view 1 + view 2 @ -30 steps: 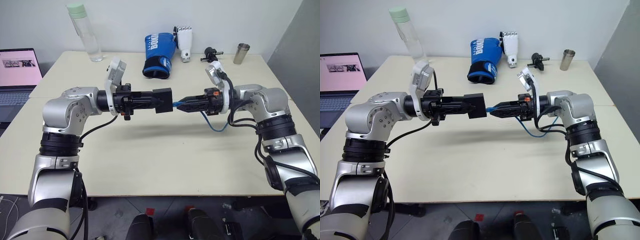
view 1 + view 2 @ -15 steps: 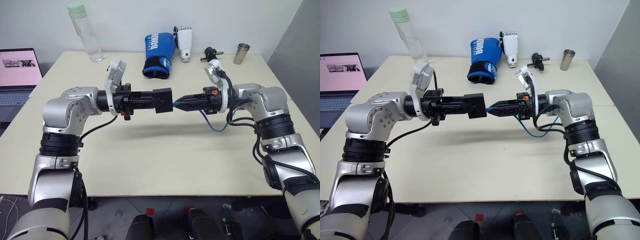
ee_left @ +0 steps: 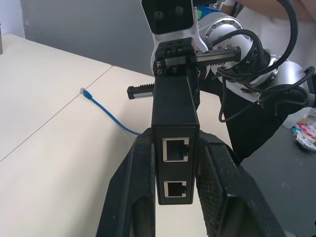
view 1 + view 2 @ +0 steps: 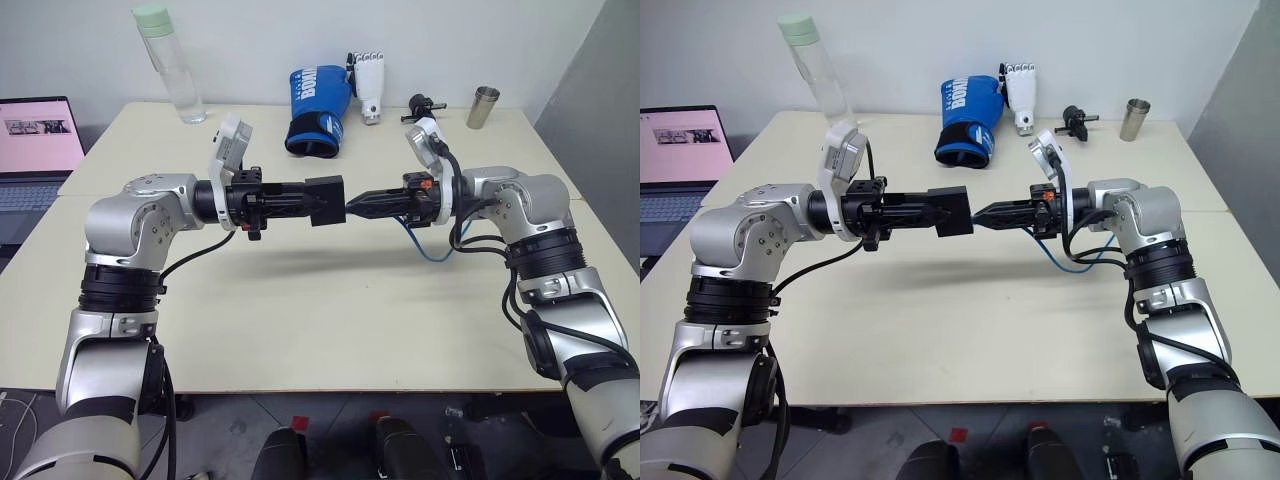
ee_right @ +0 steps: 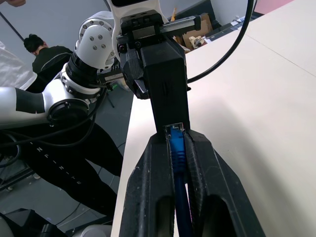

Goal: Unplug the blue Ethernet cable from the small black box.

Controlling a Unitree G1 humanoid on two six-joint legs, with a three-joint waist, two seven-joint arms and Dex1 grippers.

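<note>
On the left, the left gripper (image 4: 312, 203) is clamped on the box (image 4: 326, 200), holding it in the air over the middle of the table (image 4: 300, 320) with its fingers level and pointing toward the other arm. The wrist view shows the box squeezed between the two pads, two sockets facing the camera and both vacant.

In the middle, the cable (image 5: 177, 148) runs into the far face of the box. Its clear plug looks still seated in the port.

On the right, the right gripper (image 4: 352, 207) has just closed: a second ago its fingers stood apart around the plug end, and now they are pinched narrow on the cable right behind the plug, tips almost touching the box. The rest of the cable hangs from that hand in a loop and trails to the table (its free end lies on the tabletop, seen in the left wrist view).

With both ends now gripped, the pull can probably begin: the hands need to draw apart along the plug's axis. The latch tab may resist if it is not pressed.
</note>
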